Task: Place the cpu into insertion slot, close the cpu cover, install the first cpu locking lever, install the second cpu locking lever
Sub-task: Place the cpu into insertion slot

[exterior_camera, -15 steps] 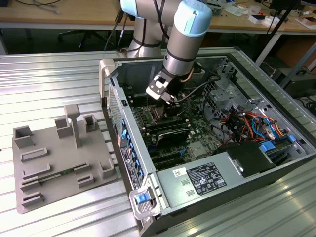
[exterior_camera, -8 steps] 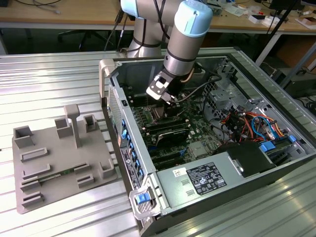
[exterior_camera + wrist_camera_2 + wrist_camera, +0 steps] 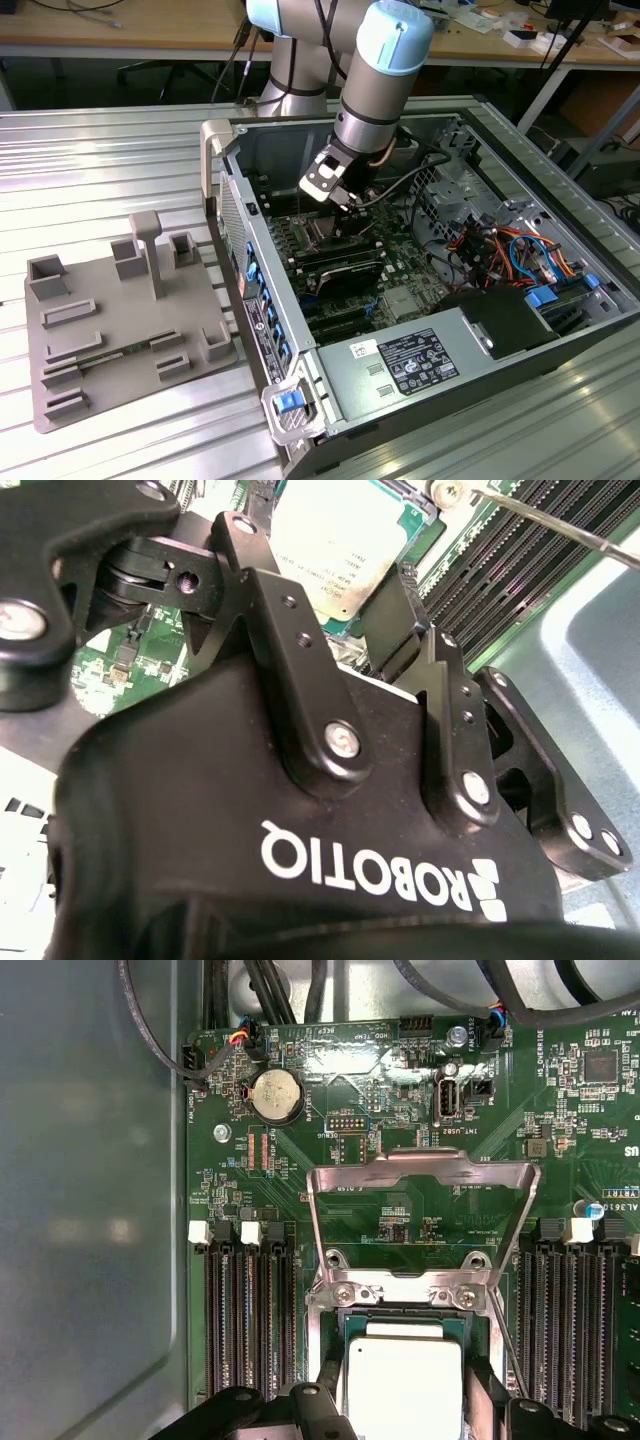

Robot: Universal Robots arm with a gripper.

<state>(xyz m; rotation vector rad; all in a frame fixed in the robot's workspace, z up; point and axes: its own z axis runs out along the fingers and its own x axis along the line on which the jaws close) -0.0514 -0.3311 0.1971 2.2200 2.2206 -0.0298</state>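
1. At the exterior view's left, a grey plastic tray (image 3: 100, 300) with raised holders lay on the ribbed metal bench (image 3: 90, 170).
2. Just beside it, toward the middle of the frame, an open computer case (image 3: 262, 300) lay on its side.
3. In the upper middle, the arm (image 3: 375, 100) reached down into the case, with the gripper (image 3: 338, 190) low over the green circuit board.
4. At the lower right sat a metal power box (image 3: 410, 365). Above it was a bundle of orange and blue cables (image 3: 510, 250).
5. In the first wrist view, long black memory slots (image 3: 245, 1310) ran alongside the socket (image 3: 404, 1312). A round coin battery (image 3: 276, 1095) sat farther up the board.
6. The cover (image 3: 420, 1165) stood raised on its hinge at the socket's edge, and the board showed through its cut-out.
7. The chip (image 3: 405, 1385) lay within the socket's frame, level with it.
8. The fingers (image 3: 478, 1405) were open at two opposite edges of the chip, not yet gripping it.
9. In the second wrist view, the chip (image 3: 335, 540) showed between the black fingers (image 3: 392, 620). A thin metal rod (image 3: 560, 525) ran past over more memory slots.
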